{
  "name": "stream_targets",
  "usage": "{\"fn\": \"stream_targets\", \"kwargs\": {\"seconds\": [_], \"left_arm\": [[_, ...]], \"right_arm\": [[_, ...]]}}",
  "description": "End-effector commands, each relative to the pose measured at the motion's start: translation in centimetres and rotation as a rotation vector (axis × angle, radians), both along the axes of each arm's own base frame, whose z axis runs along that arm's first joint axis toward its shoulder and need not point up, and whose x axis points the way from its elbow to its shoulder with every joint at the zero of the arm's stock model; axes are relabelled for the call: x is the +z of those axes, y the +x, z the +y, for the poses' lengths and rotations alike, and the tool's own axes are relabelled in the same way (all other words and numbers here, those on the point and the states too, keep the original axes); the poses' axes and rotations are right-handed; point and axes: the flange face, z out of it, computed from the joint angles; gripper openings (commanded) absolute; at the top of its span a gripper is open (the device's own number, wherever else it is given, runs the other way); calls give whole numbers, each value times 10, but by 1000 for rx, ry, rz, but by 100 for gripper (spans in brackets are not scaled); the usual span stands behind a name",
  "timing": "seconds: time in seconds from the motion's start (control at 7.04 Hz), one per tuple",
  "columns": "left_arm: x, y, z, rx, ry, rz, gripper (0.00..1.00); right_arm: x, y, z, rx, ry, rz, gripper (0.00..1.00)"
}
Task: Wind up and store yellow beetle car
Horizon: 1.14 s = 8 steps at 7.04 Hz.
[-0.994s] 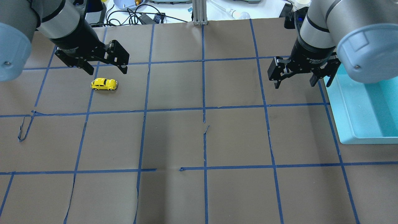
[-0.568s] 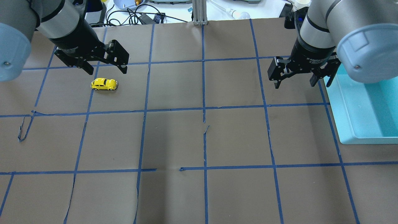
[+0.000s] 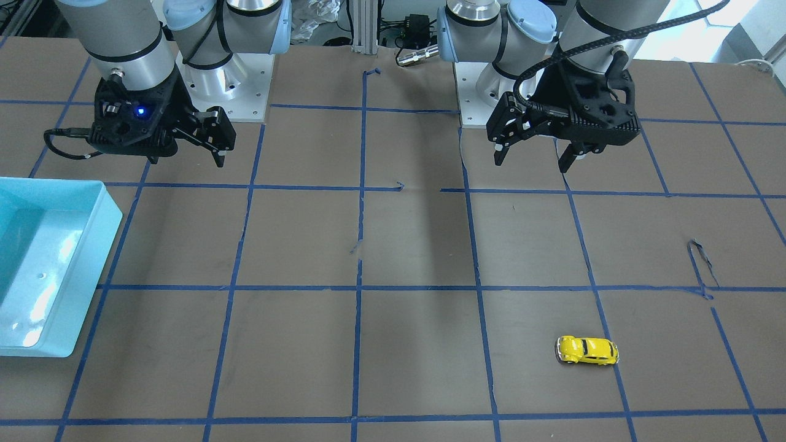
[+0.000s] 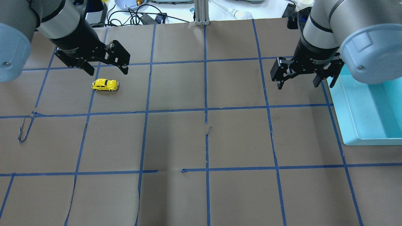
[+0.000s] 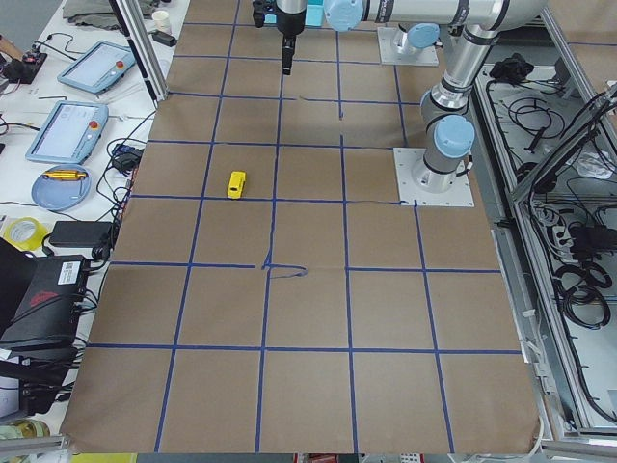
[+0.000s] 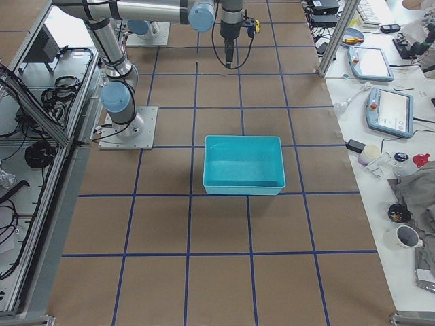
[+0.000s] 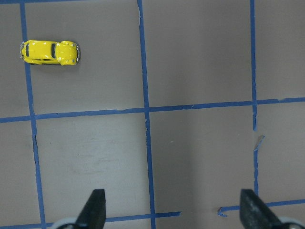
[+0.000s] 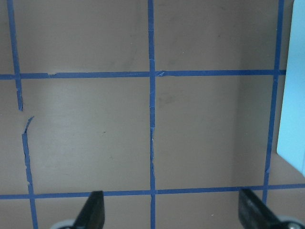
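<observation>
The yellow beetle car [image 4: 105,84] stands on its wheels on the brown paper at the table's left, also in the front view [image 3: 587,350], the left wrist view [image 7: 50,52] and the exterior left view [image 5: 236,184]. My left gripper [image 4: 108,69] hangs open and empty above the table, nearer to me than the car and apart from it. My right gripper [image 4: 298,82] hangs open and empty on the right, beside the bin. In the wrist views both pairs of fingertips [image 7: 95,205] [image 8: 93,205] stand wide apart.
A light-blue open bin [image 4: 370,106] sits at the table's right edge, also in the front view [image 3: 43,264] and the exterior right view [image 6: 243,164]. Blue tape lines [image 4: 205,110] grid the brown paper, torn in places. Cables and devices lie beyond the far edge [image 4: 135,14].
</observation>
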Motion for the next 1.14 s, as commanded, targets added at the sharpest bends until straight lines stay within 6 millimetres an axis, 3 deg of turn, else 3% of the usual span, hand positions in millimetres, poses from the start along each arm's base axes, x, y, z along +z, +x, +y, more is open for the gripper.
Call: {"fn": "stream_targets", "kwargs": {"seconds": [0.0,0.43,0.57,0.71,0.85,0.99], "left_arm": [[0,0,0,0,0,1,100],[-7,4,-5,8,16,-2,100],[-33,16,-27,9,46,0,100],[-49,28,-49,-134,21,-14,100],[-71,64,-73,-243,8,-48,100],[-100,87,-93,-487,4,-62,100]], "right_arm": [[-2,0,0,1,5,0,100],[0,-2,0,7,0,1,100],[0,-2,0,6,1,1,100],[0,-3,-1,7,0,3,100],[0,-2,-1,6,0,1,100],[0,-2,-1,7,0,1,100]]}}
